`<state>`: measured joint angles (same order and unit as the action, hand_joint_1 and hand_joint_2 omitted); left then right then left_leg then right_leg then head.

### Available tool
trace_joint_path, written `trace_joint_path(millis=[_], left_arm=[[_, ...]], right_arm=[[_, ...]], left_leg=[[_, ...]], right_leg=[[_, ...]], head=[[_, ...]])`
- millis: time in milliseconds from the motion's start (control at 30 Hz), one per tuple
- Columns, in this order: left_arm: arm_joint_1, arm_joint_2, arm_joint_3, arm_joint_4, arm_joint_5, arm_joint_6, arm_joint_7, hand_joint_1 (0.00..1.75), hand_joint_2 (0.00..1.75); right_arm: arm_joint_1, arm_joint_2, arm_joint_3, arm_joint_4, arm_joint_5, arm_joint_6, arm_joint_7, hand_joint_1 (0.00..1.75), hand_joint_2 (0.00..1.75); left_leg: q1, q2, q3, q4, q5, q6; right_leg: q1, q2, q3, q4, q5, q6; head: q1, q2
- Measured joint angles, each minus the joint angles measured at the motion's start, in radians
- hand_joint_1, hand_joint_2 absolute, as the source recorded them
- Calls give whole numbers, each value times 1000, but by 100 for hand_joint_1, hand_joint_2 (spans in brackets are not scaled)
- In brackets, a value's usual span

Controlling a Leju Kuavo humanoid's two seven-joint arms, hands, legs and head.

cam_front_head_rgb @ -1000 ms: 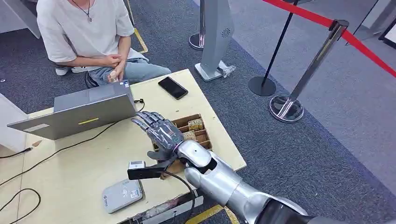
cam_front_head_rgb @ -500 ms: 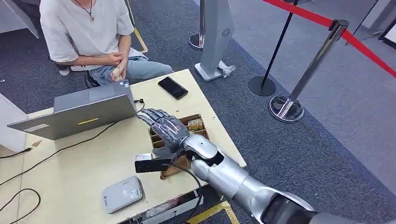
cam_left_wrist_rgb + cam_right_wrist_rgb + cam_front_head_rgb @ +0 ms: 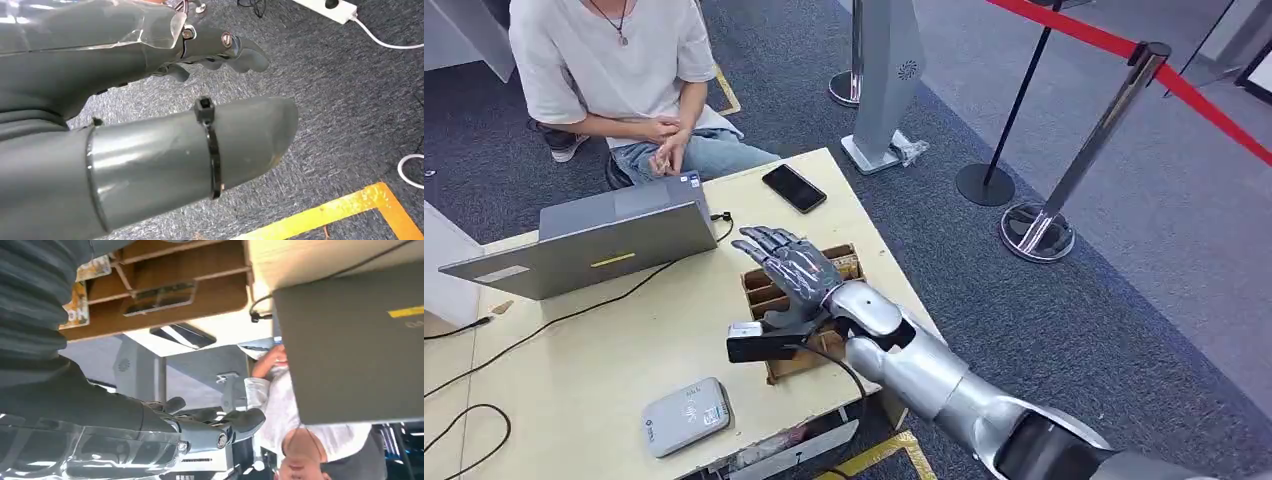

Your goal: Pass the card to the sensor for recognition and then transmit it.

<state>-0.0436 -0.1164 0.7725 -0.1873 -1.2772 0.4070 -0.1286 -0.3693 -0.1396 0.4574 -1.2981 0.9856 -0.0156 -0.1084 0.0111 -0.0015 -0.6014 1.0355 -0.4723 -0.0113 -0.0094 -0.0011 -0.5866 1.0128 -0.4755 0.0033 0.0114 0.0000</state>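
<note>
right hand: [image 3: 789,272] sits centre of the head view, fingers stretched flat and fanned apart toward the upper left, nothing in it, hovering over the wooden tray [image 3: 769,300]
left hand: [image 3: 220,47] above grey carpet in its wrist view, fingers loosely out, holding nothing
card: [image 3: 75,307] yellowish printed one, lying in a tray slot with its printed face showing, at the left edge of the right wrist view
card direction: honestly can't tell the long axis, the ribbed wrist cover hides most of it
tray: long side runs from lower centre up and slightly toward the left, dividers go across it; it's close to the table's right-hand edge
table: [image 3: 594,350] pale wood, takes the lower left half of the head view; its right edge cuts diagonally down past the tray, with carpet straight beyond it
sensor: [image 3: 686,415] flat grey reader, lower left of the tray, near the table's bottom edge
open room: bare wood between tray and sensor, and a wide patch left of centre crossed by a black cable [image 3: 574,312]
laptop: [image 3: 614,235] left of the hand, lid toward the camera
phone: [image 3: 794,187] dark, lying flat, above the hand near the far table edge
person: [image 3: 614,70] seated at upper left, behind the laptop
posts: a barrier post [image 3: 1049,215] with a red belt at upper right, well apart from the table
</note>
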Motion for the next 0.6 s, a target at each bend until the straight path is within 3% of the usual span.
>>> trace_joint_path(millis=[600], left_arm=[[1, 0, 0, 0, -15, 3, -9, 0, 0]], right_arm=[[82, -69, -51, -72, 100, 35, 85, 0, 175]], left_leg=[[0, 0, 0, 0, 0, 0]], right_leg=[[0, 0, 0, 0, 0, 0]], head=[[0, 0]])
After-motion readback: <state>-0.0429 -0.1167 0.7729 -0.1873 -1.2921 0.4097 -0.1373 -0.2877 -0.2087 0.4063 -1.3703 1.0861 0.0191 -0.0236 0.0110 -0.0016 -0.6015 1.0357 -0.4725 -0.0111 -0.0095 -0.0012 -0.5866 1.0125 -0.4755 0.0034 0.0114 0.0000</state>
